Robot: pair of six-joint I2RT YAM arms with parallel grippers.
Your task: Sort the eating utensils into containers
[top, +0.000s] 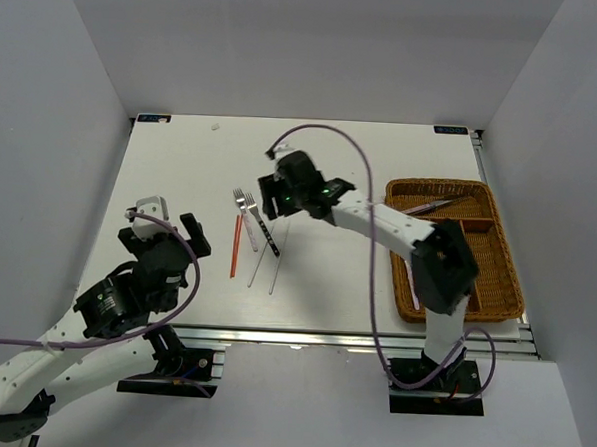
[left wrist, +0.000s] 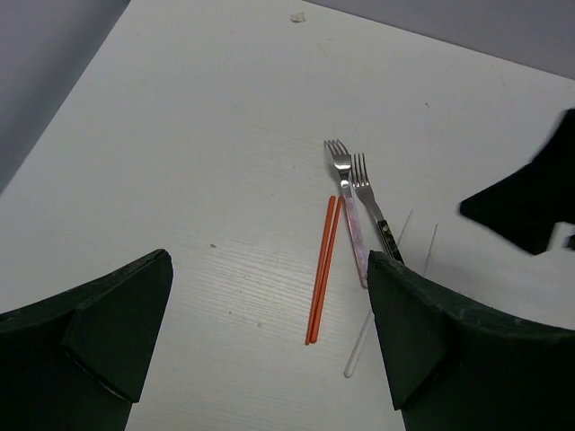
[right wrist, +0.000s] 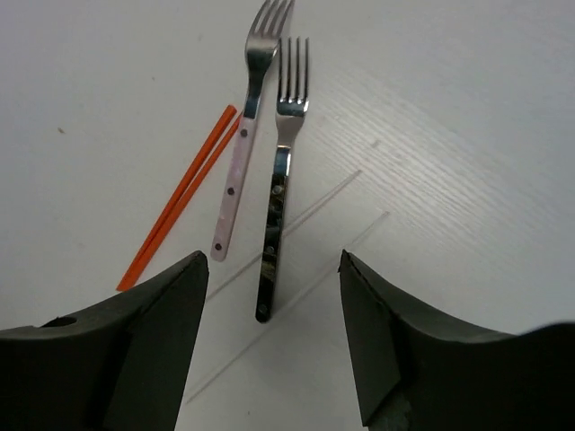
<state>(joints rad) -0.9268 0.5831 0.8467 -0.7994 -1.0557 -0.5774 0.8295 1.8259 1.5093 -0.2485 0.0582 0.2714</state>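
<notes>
Two forks lie side by side on the white table, one pink-handled (right wrist: 235,171), one dark-handled (right wrist: 277,206). A red-orange chopstick pair (right wrist: 180,202) lies to their left, and two thin white chopsticks (right wrist: 305,287) run slantwise under the fork handles. My right gripper (right wrist: 271,260) hovers open above the end of the dark handle, with a finger on each side and nothing held. My left gripper (left wrist: 269,260) stands wide open and empty at the near left, facing the red-orange chopsticks (left wrist: 322,269). The brown wicker tray (top: 499,264) sits at the right.
The tray's crosswise far section holds a few utensils (top: 435,204), and a pink handle (top: 415,295) shows in a lengthwise section. My right forearm (top: 398,229) crosses the tray's left side. A small white scrap (top: 215,127) lies near the table's far edge.
</notes>
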